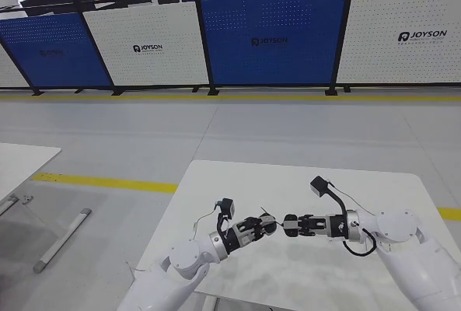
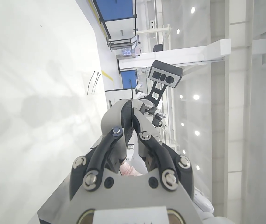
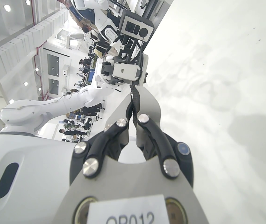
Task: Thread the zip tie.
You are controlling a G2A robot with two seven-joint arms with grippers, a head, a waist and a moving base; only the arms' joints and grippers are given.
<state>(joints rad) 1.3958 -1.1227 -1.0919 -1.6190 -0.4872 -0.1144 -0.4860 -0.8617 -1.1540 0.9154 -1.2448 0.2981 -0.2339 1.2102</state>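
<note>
Showing two tools held tip to tip above a white surface [image 1: 238, 183]. The left tool [image 1: 267, 225] is closed, its dark ribbed pads [image 2: 126, 127] pinching a thin black zip tie [image 2: 131, 94]. The tie runs straight between the fingers, and a free length stands out past the fingertips, clear of the surface.

The right tool [image 1: 288, 225] points directly at the left one, with the two sets of fingertips almost touching. Its fingers are also pressed together. In the right wrist view a thin dark strip, apparently the same zip tie, lies between its pads [image 3: 136, 100]. How far that strip reaches into the grip cannot be told.

Both tools lie roughly level, side by side along one line, and neither rests on the surface.

Three spare ties [image 2: 94, 81], black and slightly curved, lie flat on the surface. They sit well apart from the left tool, beyond its fingertips and close to the surface's edge.
</note>
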